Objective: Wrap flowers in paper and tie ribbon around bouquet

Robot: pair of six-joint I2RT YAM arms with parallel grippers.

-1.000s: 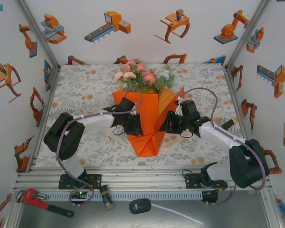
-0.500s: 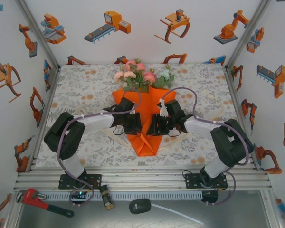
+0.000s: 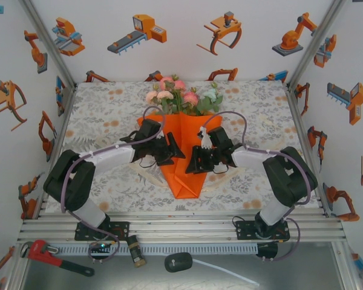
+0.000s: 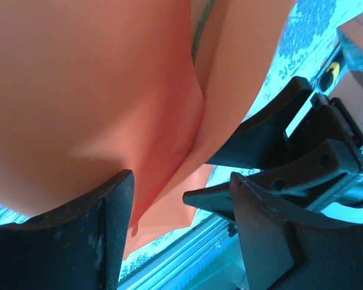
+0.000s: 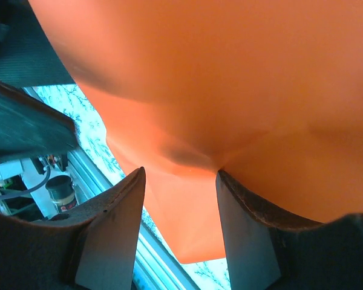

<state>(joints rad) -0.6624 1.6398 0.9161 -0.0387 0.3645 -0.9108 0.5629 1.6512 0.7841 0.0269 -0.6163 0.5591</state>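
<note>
Large plain orange paper sheet (image 3: 183, 175) is lying folded into a cone mid floral-cloth bench (image 3: 103, 121). Pink and cream roses with green leaves (image 3: 180, 96) are poking out of its far, wide end. Left fingers (image 4: 103, 241) are standing well apart at the left flap, gripping nothing. Right fingers (image 5: 109, 235) are sitting part-open over the right flap, nothing pinched. Doing this well, I'd say, means pinning the overlap flat with one side while the other is creasing toward the tip. Otherwise the flaps are likely springing open.
</note>
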